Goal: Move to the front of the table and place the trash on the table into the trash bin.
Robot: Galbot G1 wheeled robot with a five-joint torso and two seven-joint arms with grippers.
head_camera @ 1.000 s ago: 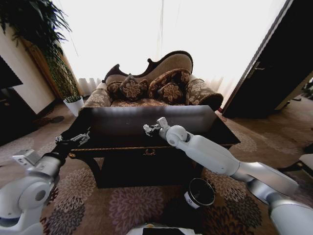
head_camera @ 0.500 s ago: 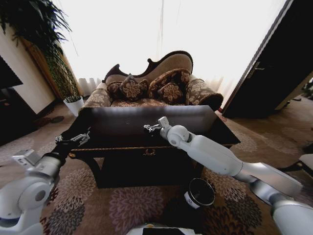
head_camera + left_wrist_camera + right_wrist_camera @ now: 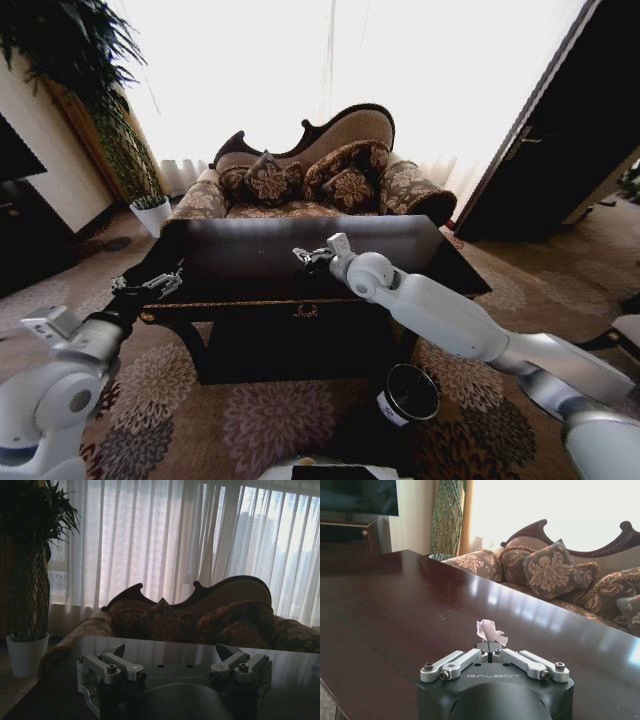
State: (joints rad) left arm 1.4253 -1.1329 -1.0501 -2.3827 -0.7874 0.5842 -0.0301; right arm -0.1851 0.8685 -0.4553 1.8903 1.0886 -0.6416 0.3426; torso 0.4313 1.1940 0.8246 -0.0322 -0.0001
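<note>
White paper wad point(image 3: 491, 631) pinched in right pincer point(image 3: 490, 652) marked GALBOT, left pincer point(image 3: 172, 661) wide over table point(image 3: 250, 250)

The sofa point(image 3: 600, 575) is cut off by the right wrist view's edge; the table's point(image 3: 300, 255) far legs are hidden.

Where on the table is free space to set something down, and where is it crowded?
The table is bare between the left end effector at its left front corner and the right end effector, shut on a paper wad at mid-table. The half toward the sofa is bare too. The right arm crowds the right front.
</note>
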